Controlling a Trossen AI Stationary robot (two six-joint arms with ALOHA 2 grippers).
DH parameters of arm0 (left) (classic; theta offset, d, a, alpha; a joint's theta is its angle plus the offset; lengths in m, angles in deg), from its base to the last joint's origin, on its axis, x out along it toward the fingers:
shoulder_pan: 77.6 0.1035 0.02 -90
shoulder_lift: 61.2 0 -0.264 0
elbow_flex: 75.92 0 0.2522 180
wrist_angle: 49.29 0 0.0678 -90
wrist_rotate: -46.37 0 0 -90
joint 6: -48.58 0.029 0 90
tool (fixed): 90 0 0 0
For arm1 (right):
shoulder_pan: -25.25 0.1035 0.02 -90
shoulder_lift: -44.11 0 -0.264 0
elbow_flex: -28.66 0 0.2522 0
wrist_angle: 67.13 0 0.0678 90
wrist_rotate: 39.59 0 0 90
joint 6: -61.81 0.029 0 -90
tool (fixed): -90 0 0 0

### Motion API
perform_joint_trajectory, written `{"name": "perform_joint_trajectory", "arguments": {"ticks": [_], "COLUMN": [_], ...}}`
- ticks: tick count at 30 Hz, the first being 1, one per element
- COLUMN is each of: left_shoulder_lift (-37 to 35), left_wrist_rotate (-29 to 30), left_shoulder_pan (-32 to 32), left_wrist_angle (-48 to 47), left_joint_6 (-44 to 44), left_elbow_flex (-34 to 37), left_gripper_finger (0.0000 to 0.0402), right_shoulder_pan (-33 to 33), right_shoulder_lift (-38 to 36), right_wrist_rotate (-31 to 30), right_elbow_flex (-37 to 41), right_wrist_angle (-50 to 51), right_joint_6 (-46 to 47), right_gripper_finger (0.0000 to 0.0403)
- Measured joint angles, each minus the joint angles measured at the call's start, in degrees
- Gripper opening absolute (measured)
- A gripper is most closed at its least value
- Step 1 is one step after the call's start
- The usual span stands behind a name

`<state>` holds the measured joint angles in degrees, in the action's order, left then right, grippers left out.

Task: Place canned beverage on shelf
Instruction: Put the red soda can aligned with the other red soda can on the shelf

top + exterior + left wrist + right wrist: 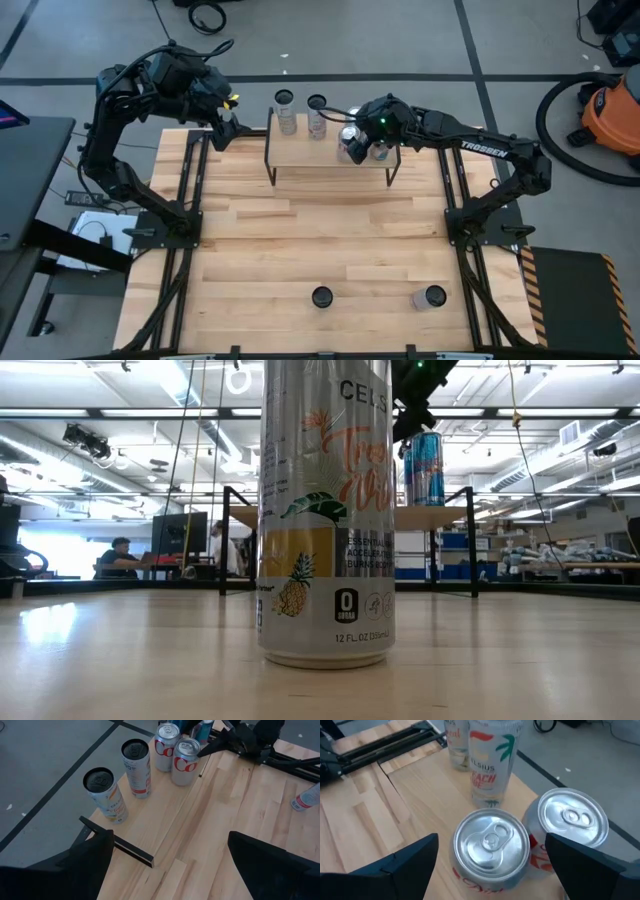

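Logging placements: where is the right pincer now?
In the high view the right pincer hangs open over the shelf's right end, straddling a silver cola can beside its twin.

The tall white can (pixel 325 510) has an orange script, a yellow pineapple drawing and green leaves. The two silver-topped cans (pixel 492 847) carry red letters. The light wooden shelf (pixel 330 152) has black legs.
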<state>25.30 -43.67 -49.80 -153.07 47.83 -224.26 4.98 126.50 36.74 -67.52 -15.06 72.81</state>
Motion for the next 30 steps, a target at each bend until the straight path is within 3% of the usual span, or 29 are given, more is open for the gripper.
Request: {"name": "perform_joint_trajectory", "arguments": {"ticks": [18, 30], "left_shoulder_lift": [0.00, 0.00], "left_wrist_rotate": [0.00, 0.00], "left_shoulder_pan": [0.02, 0.02], "left_wrist_angle": [0.00, 0.01], "left_joint_6": [0.04, 0.03], "left_elbow_flex": [0.00, -0.01], "left_gripper_finger": [0.0394, 0.0394], "right_shoulder_pan": [0.02, -0.81], "right_shoulder_lift": [2.25, 2.14], "right_wrist_rotate": [1.28, 1.25], "right_elbow_flex": [-0.07, -0.09], "right_wrist_angle": [0.33, 0.15], "right_joint_6": [-0.66, -2.03], "right_gripper_finger": [0.0368, 0.0276]}}
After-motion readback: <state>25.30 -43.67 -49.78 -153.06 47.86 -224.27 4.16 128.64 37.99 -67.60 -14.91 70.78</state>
